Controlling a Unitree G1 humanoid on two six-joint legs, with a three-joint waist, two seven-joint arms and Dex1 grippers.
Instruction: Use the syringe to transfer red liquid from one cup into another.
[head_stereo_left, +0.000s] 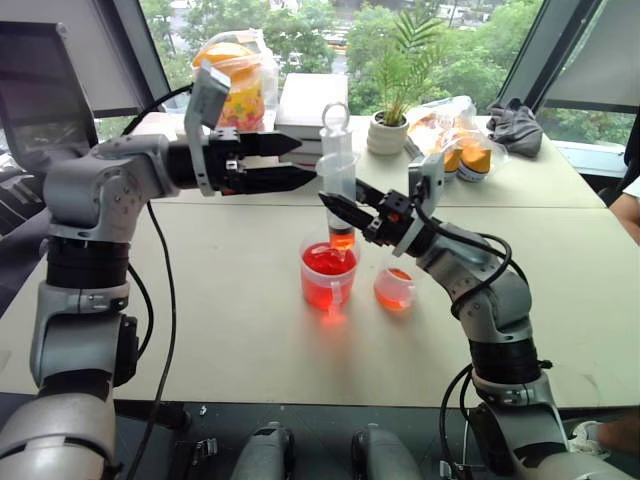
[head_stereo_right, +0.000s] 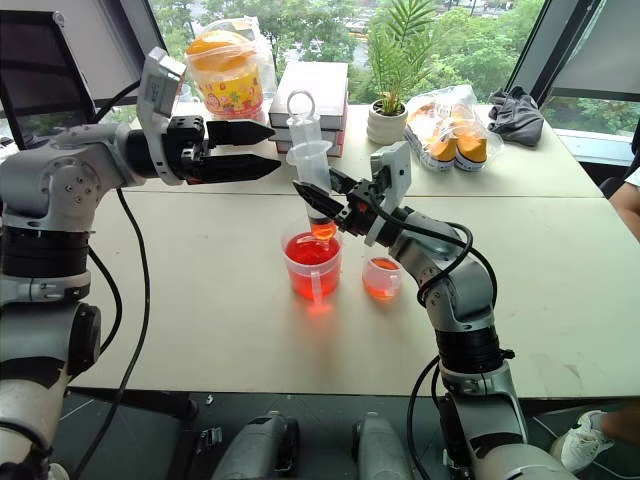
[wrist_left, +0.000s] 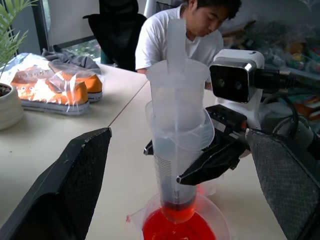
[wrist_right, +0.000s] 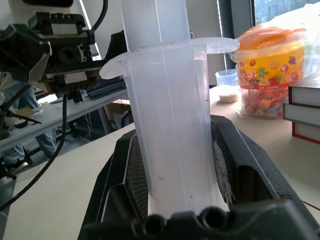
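1. Right end effector (head_stereo_left: 338, 208) reaches in from 4 o'clock, clamped on the syringe (head_stereo_left: 338, 175), held upright, tip over the larger red cup (head_stereo_left: 327, 275) on the table (head_stereo_left: 230, 320).
2. Left end effector (head_stereo_left: 300, 162) sits level at the syringe's 9 o'clock, fingers spread wide, holding nothing.

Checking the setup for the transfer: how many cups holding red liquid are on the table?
2: the larger cup under the syringe, and the smaller cup just to its right, by the right gripper.

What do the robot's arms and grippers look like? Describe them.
Both arms are silver-grey metal segments with black joints and loose black cables. The left gripper and right gripper each have two black pointed fingers with mesh-textured pads, topped by a grey-white camera block.
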